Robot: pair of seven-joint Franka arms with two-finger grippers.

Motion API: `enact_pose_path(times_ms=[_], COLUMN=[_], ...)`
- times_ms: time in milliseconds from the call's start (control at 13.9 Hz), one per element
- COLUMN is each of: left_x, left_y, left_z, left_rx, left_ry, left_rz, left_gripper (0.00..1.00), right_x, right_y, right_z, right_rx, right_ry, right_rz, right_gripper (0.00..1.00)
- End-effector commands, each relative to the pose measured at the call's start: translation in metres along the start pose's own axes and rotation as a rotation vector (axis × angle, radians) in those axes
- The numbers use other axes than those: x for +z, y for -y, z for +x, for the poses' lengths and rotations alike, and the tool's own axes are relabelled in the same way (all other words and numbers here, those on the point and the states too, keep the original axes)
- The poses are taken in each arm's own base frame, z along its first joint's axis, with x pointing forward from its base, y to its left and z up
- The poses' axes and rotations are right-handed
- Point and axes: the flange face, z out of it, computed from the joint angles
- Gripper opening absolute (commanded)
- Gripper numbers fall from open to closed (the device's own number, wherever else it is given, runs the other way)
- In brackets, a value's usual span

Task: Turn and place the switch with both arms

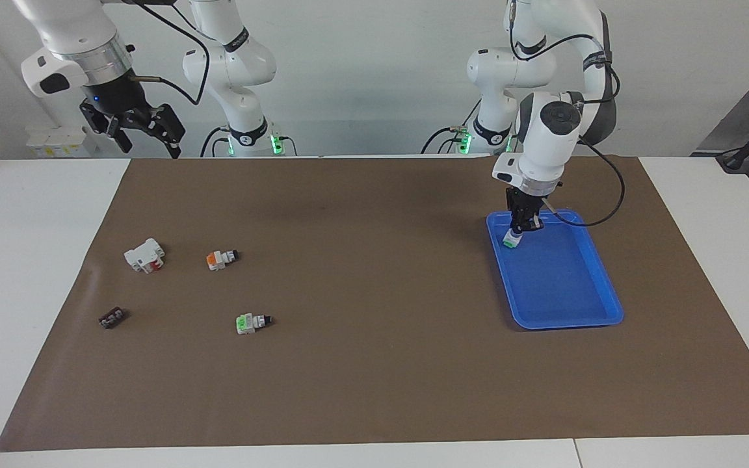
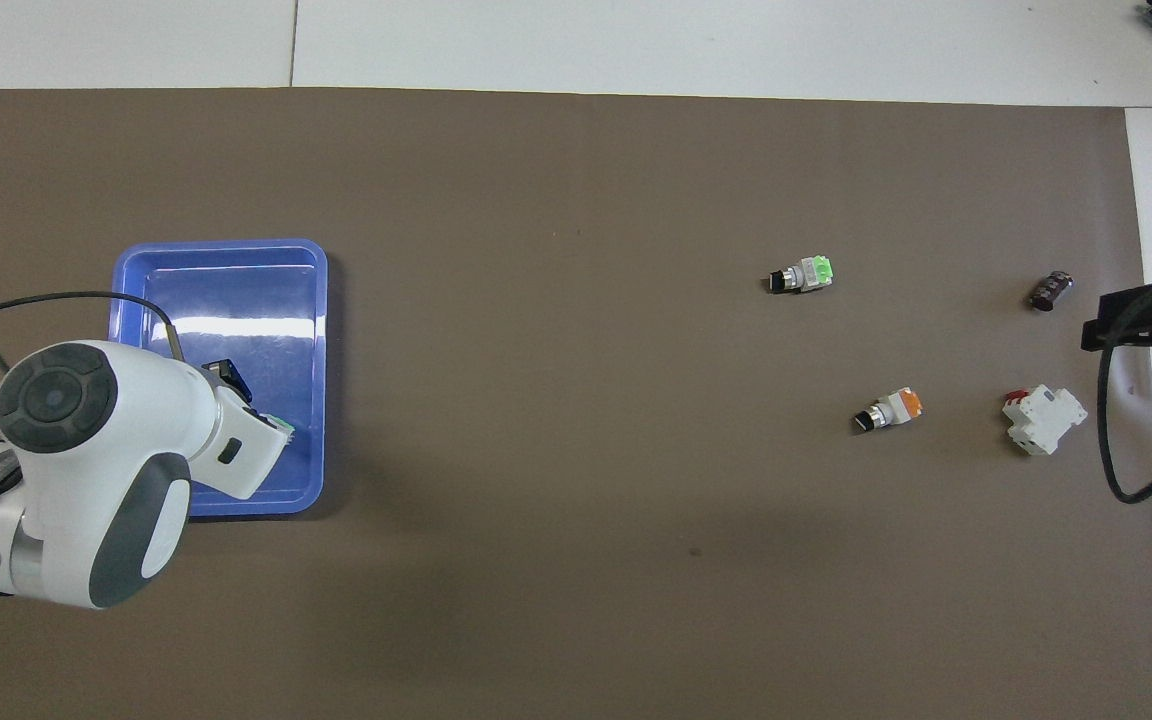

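Left end effector is down inside the blue tray, at the corner nearest the robots. Its fingers sit around the switch, green end down on the tray floor, likely at the point of letting go; whether the grip has loosened I cannot tell. Right end effector hangs released, high over the counter edge, waiting clear. Count: two arms, one tray, three switches in all, one white breaker, one small dark part.
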Motion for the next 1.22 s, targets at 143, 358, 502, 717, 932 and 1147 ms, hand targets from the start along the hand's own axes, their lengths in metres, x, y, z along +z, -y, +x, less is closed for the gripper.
enact_pose_path(times_ms=[143,358,502,717,932,1147], left_x=[-0.013,-0.052,-0.069,-0.069,-0.070,-0.101], left_y=[-0.004,-0.007,-0.010,-0.013,-0.009,0.009], left_z=[-0.002,-0.017,-0.032,-0.058,-0.064,-0.068], left_rx=[-0.010,-0.083,-0.243,-0.542,-0.846,-0.973], left_ry=[0.020,0.009,0.007,0.032,0.025,0.022], left_rz=[0.014,0.057,0.065,0.004,0.007,0.000], left_gripper=[0.99,0.99,0.99,0.99,0.99,1.00], right_x=[0.001,0.001,0.001,0.001,0.002,0.002], right_y=[0.005,0.006,0.006,0.004,0.004,0.004], right_z=[-0.003,-0.004,-0.004,-0.004,-0.004,-0.004], right_rx=[-0.034,-0.036,-0.036,-0.035,-0.035,-0.033], right_ry=[-0.004,-0.001,-0.003,-0.002,0.001,0.000], right_rz=[-0.046,-0.048,-0.049,-0.049,-0.050,-0.050], right_gripper=[1.00,1.00,1.00,1.00,1.00,1.00])
